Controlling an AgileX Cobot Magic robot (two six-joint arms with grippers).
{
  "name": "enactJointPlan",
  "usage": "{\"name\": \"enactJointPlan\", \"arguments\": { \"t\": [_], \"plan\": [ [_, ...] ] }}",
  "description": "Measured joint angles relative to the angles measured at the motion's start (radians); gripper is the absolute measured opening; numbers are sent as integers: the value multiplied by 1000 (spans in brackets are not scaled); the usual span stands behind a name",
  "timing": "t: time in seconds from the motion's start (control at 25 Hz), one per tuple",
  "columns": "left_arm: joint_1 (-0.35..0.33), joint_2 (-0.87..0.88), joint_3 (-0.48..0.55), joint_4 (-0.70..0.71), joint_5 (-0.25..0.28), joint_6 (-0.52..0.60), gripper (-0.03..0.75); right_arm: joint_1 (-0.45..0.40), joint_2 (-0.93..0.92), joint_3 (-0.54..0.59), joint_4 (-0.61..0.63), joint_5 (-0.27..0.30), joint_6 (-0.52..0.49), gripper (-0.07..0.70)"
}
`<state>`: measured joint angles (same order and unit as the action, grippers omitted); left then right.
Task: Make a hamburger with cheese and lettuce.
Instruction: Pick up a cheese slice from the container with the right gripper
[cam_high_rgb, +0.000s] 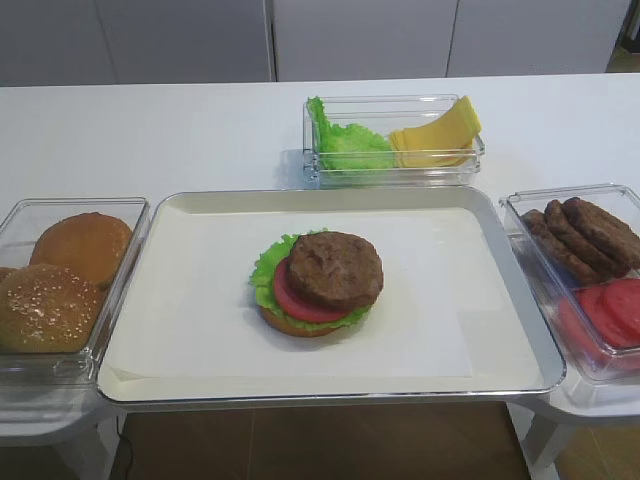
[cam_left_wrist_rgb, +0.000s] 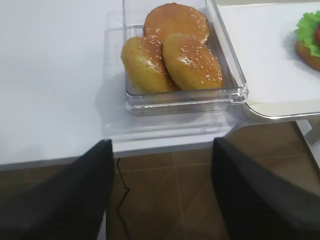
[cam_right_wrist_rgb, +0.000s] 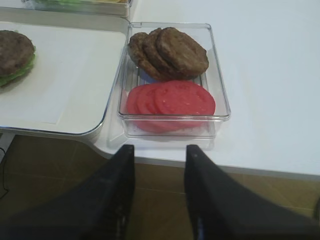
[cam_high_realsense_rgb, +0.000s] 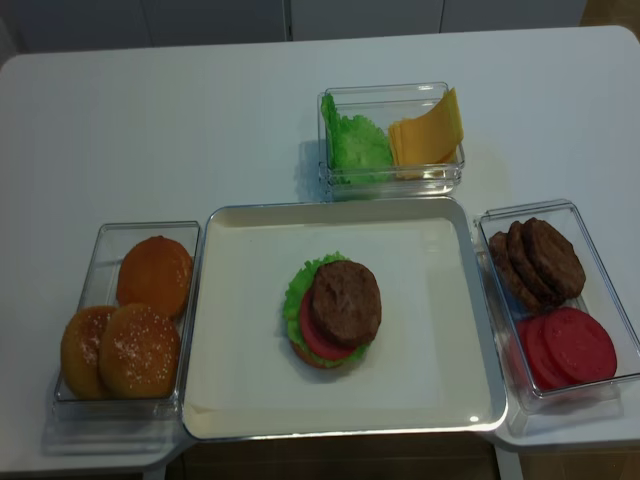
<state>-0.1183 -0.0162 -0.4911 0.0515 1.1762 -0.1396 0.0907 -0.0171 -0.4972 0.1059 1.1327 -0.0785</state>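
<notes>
White table; grey cabinet doors behind; brown tiled floor.

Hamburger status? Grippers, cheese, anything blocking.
Left gripper and right gripper open, empty, off the table. Hamburger topped by patty, no cheese yet. Nothing blocking.

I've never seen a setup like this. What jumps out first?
The half-built hamburger, brown patty on top with no cheese yet, sits mid-tray on the silver metal tray. Behind it, a clear plastic box holds green lettuce leaves and yellow cheese slices. Clear boxes of sesame buns and red tomato slices flank the tray.
</notes>
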Motion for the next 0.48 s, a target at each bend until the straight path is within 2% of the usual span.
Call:
{"name": "enactJointPlan", "arguments": {
  "t": [0.32, 0.4, 0.48],
  "plan": [
    [0, 0, 0, 0, 0, 0, 456, 0, 0, 0, -4, -16, 0, 270],
    [0, 0, 0, 0, 0, 0, 456, 0, 0, -2, 9, -35, 0, 312],
    [0, 0, 0, 0, 0, 0, 456, 0, 0, -6, 44, -78, -2, 368]
  ]
}}
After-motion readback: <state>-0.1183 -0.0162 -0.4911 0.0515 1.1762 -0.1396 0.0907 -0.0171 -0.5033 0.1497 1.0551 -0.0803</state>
